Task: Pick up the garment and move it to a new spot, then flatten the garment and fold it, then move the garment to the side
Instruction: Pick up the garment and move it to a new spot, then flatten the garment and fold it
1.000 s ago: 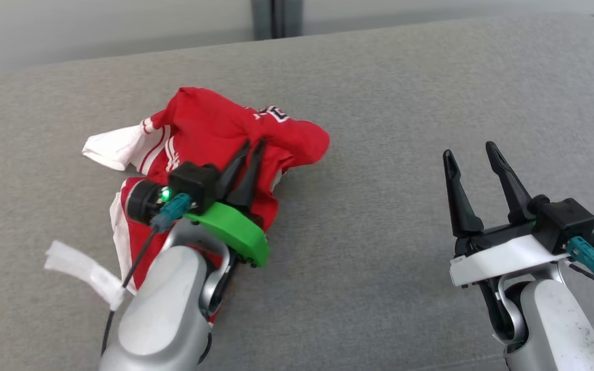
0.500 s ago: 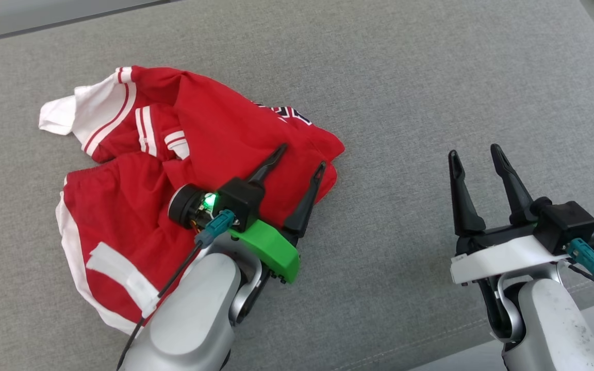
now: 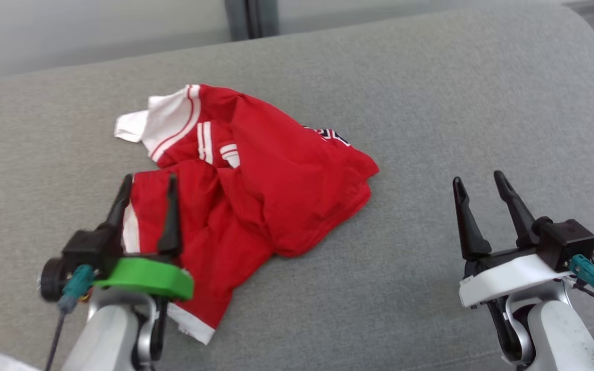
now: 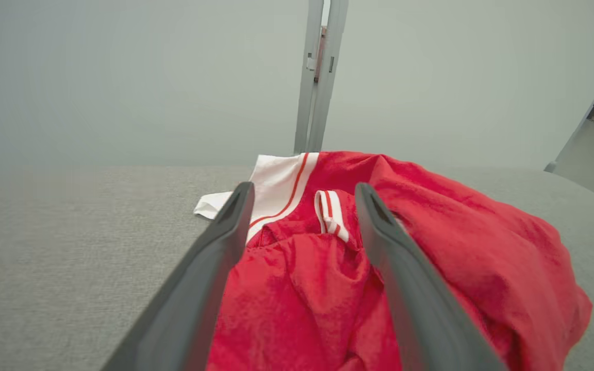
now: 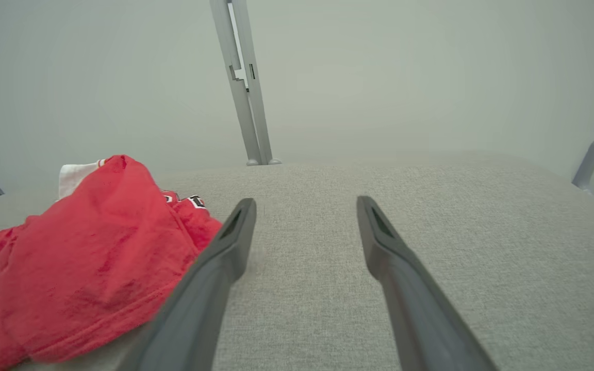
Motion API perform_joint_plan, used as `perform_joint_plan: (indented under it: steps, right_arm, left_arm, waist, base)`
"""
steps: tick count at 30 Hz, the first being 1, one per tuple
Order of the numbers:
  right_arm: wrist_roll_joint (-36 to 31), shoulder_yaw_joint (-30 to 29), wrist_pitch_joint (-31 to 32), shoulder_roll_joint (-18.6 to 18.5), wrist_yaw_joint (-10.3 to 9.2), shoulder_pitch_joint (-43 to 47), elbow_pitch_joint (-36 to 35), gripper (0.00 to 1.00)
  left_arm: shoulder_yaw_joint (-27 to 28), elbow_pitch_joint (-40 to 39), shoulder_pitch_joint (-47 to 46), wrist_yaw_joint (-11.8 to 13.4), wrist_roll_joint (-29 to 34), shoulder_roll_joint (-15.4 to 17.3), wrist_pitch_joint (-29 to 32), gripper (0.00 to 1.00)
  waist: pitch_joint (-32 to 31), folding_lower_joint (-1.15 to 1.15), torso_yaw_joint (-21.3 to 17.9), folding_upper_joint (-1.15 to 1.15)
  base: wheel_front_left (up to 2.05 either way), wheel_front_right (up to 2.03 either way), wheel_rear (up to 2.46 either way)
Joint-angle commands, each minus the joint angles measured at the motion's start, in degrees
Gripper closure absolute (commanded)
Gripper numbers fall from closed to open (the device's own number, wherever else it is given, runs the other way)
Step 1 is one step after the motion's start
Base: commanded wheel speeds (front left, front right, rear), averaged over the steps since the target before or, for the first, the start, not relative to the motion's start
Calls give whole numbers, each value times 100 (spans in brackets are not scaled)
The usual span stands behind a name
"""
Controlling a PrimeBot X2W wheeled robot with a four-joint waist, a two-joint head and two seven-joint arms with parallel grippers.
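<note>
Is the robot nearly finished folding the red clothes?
Not nearly. Done: the red garment lies set down on the grey cushion. In hand: nothing; the left gripper is open over its edge, the right gripper open off to the side. Left: flattening the crumpled cloth, folding, moving aside.

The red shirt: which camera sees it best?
The head view: it looks down on nearly the whole crumpled red shirt, white sleeve included. The left wrist view is so close that its near part is cut off. The right wrist view catches only part, at the left.
</note>
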Motion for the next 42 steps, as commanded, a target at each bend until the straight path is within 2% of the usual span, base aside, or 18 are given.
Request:
perform_joint_plan:
  steps: [1, 5, 10, 19, 34, 37, 42]
  right_arm:
    - [1, 0, 44, -20, 0, 117, -51, 0]
    - [28, 44, 136, -35, 0, 239, -129, 0]
    - [52, 100, 223, -62, 0, 412, -160, 0]
    - [70, 88, 362, -66, 0, 763, -272, 0]
    - [3, 48, 431, -34, 0, 777, -432, 0]
    - [-1, 36, 461, -33, 0, 678, -507, 0]
    - [-18, 113, 431, -29, 0, 492, -544, 0]
  left_arm:
    - [124, -62, 200, 64, -34, 80, -23, 0]
    - [430, -206, 556, 129, -83, 280, -23, 0]
    - [517, -296, 906, 65, -44, 388, -24, 0]
    - [436, -278, 1311, 46, -18, 343, -25, 0]
    - [399, -243, 1188, 68, 5, 377, -12, 0]
    - [247, -252, 948, 6, 48, 371, 238, 0]
    - [-9, 434, 430, -236, -98, 322, 990, 0]
  waist:
    - [-459, 0, 440, 0]
    - [-573, 0, 479, 0]
    - [-730, 0, 463, 0]
    - [-952, 0, 388, 0]
    - [-889, 0, 387, 0]
    - [-675, 0, 409, 0]
    - [-232, 0, 389, 0]
  base:
    - [0, 0, 0]
    - [0, 0, 0]
    - [0, 0, 0]
    - [0, 0, 0]
    - [0, 0, 0]
    - [0, 0, 0]
    - [0, 0, 0]
